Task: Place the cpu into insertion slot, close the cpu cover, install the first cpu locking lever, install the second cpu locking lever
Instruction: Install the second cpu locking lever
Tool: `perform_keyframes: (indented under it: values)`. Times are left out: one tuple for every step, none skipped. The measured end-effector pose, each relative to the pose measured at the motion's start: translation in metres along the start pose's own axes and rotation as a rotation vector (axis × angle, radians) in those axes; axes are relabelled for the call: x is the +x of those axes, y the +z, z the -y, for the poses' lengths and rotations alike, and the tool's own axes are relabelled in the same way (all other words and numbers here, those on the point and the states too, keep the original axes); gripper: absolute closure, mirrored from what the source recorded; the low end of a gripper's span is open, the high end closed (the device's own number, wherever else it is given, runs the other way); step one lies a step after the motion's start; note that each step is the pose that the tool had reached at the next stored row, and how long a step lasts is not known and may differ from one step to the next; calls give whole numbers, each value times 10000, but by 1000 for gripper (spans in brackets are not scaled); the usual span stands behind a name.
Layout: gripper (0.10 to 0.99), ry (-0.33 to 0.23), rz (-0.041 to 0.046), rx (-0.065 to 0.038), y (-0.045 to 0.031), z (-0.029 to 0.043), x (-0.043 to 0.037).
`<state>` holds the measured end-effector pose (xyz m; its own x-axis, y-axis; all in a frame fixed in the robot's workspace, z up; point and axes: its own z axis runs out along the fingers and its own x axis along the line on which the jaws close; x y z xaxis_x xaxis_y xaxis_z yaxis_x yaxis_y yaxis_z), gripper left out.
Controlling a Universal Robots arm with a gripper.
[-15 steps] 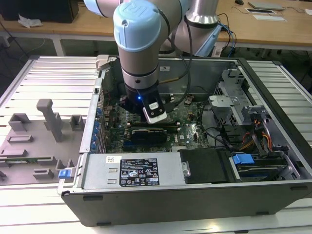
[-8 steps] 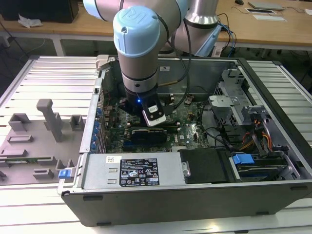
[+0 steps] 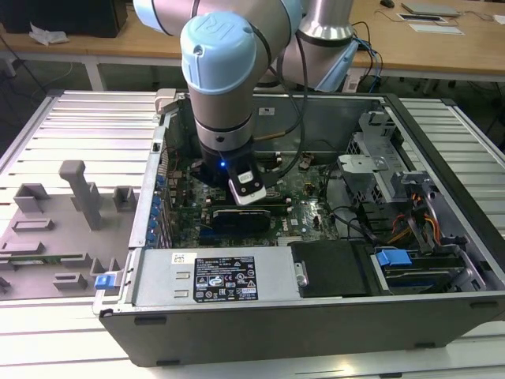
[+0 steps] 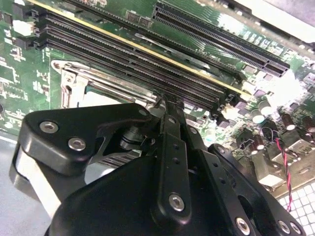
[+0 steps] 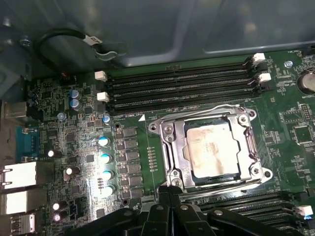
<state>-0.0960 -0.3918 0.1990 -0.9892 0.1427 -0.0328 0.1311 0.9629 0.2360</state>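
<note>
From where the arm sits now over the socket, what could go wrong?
1. The pincer sits at the edge of the cpu cover, close to a thin locking lever; a slight offset might skid off it or bend it.
2. Memory slots flank the socket on both sides, so a sideways move may scrape them.
3. The cpu lies in the cover's window; pressing there could stress it.
</note>
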Motion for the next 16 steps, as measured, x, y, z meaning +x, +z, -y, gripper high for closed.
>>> perform_keyframes:
  values:
    - [980,-1,0,0,8,2,2]
    - [980,-2,-3,2,15,4,3]
    - [980,-1,-4,4,24,7,4]
    - [980,-1,-2,4,28,8,5]
    - [980,0,-1,3,32,9,5]
    - [980,0,-1,3,34,9,5]
    - [980,0,-1,4,34,9,5]
    - [980,0,-1,2,35,9,5]
    - [980,0,-1,2,35,9,5]
    - [980,0,0,2,35,9,5]
    - [980,-2,2,7,30,7,4]
    - [980,-4,8,14,15,3,2]
    - [980,-5,9,45,-4,0,2]
    - [980,-5,10,73,-24,-5,3]
    - [980,-6,12,90,-43,-9,2]
    - [980,-8,13,106,-63,-14,1]
